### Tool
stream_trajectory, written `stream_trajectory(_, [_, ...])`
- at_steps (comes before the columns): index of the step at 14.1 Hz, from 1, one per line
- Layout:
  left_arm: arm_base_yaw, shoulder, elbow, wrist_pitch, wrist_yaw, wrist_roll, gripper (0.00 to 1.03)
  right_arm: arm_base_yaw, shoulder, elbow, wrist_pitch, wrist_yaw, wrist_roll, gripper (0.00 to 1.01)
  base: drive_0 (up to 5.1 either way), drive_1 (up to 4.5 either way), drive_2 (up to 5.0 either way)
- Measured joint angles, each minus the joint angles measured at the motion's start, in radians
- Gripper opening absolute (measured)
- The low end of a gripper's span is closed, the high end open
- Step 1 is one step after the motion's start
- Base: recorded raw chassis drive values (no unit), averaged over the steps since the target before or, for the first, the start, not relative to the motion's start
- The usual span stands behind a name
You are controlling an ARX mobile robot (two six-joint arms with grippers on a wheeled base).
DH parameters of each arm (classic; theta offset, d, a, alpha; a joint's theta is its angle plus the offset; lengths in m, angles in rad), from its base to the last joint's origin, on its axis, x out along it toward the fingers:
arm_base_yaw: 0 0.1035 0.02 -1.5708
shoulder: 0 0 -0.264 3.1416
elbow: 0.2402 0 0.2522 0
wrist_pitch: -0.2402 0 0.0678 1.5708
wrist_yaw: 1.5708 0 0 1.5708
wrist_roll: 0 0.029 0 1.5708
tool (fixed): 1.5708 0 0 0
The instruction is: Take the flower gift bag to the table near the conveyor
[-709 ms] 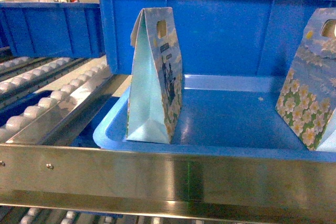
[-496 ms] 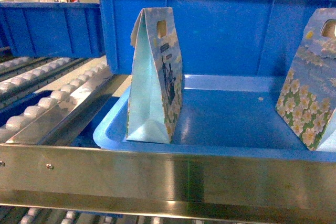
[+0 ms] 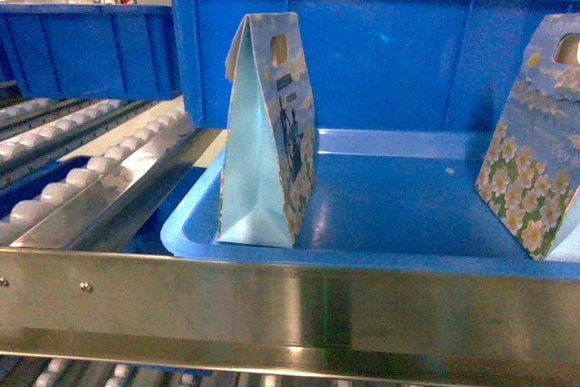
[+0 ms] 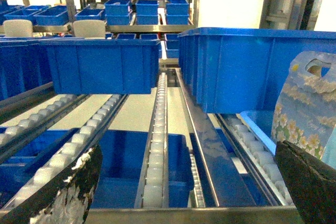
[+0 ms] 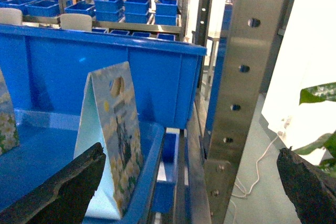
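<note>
A flower gift bag (image 3: 535, 165) with white daisies stands upright at the right of a pale blue tray (image 3: 399, 201), cut off by the head view's edge. A second gift bag (image 3: 269, 133), seen edge-on, stands at the tray's left. The conveyor (image 3: 77, 178) of pale rollers runs on the left. My left gripper (image 4: 184, 184) is open over the roller tracks (image 4: 155, 145), with a daisy-printed bag (image 4: 303, 109) just beyond its right finger. My right gripper (image 5: 186, 187) is open, with a gift bag (image 5: 113, 140) by its left finger. The table is out of view.
A tall blue bin (image 3: 381, 52) stands right behind the tray. A shiny steel rail (image 3: 290, 301) crosses the front. A steel upright post (image 5: 247, 77) stands right of the tray. More blue bins (image 4: 102, 64) sit on the tracks and on shelves behind.
</note>
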Motion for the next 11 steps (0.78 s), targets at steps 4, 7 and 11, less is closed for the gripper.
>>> stream_trajectory(4, [-0.061, 0.403, 0.179, 0.299, 0.012, -0.013, 0.98, 0.119, 0.32, 0.143, 0.17, 0.041, -0.014, 0.98, 0.0, 0.0, 0.0])
stream_trajectory(7, [-0.126, 0.558, 0.298, 0.327, 0.007, -0.034, 0.98, 0.185, 0.443, 0.231, 0.219, 0.066, -0.024, 0.98, 0.0, 0.0, 0.0])
stream_trajectory(11, [-0.252, 0.703, 0.498, 0.316, -0.007, -0.08, 0.98, 0.269, 0.573, 0.351, 0.264, 0.08, -0.028, 0.98, 0.0, 0.0, 0.0])
